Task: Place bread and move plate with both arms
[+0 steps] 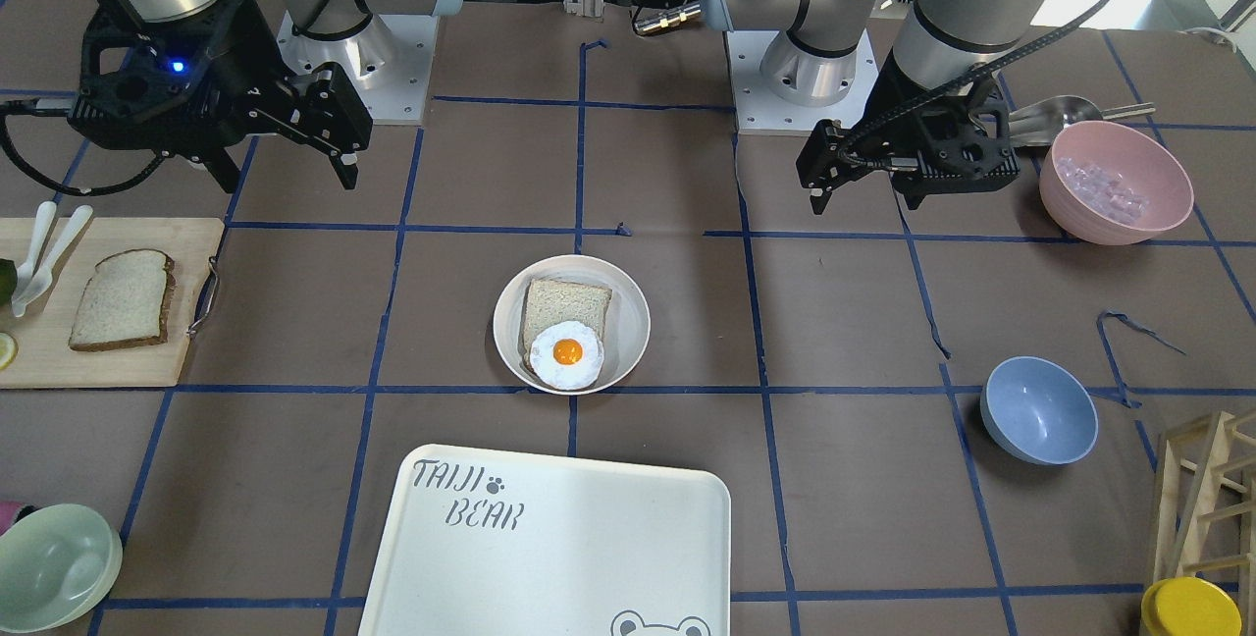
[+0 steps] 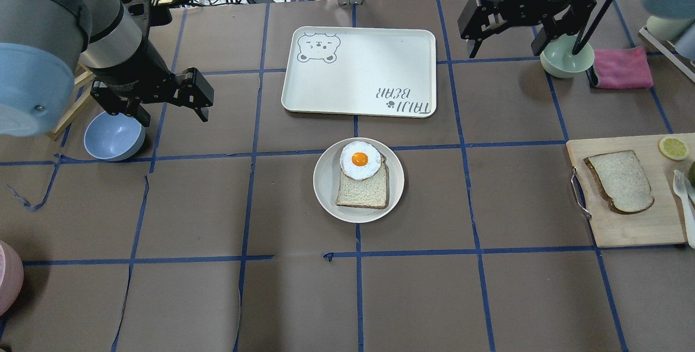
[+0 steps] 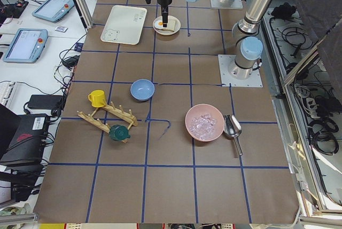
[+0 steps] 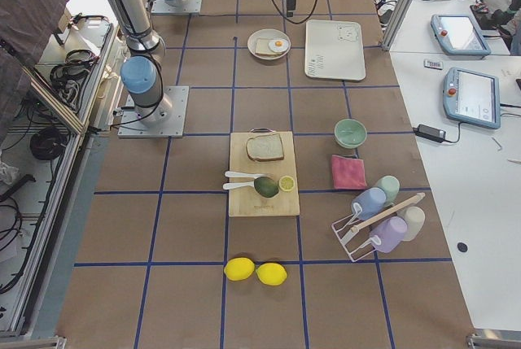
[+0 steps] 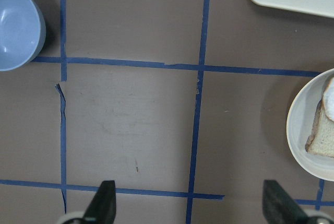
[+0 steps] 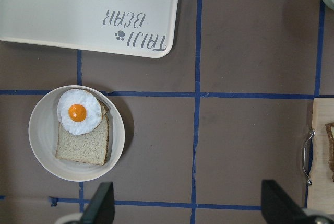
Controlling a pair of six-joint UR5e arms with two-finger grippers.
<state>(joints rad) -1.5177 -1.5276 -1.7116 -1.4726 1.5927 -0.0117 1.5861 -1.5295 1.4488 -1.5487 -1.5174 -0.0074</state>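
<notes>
Both hands are up off the table with nothing in them. My right gripper (image 6: 189, 203) has its jaws spread wide, with only bare table between the fingers, and the left gripper (image 5: 190, 202) is just as wide and just as empty.

From the right gripper, the bread (image 2: 620, 181) is off to its outer side and closer to the robot. It's lying flat on the wooden cutting board (image 2: 624, 227), a speckled grey-white crumb with a dark crust, and nothing's touching it. The green bowl (image 2: 562, 61) is off to the outer side of that gripper and farther from the robot.

The plate (image 2: 326, 189) is inward from both hands, roughly midway between them and a bit nearer the robot. It's got a pale toast (image 2: 362, 192) on it, with a fried egg (image 2: 359, 159) sitting over the toast's far edge. The tray (image 2: 358, 69) is just beyond the plate, not touching it. The blue bowl (image 2: 111, 136) is off to the outer side of the left gripper and farther from the robot.

Annoying bits: the right wrist cam only catches a sliver of the bread's crust at the frame edge, and the left wrist cam cuts off most of the plate.
</notes>
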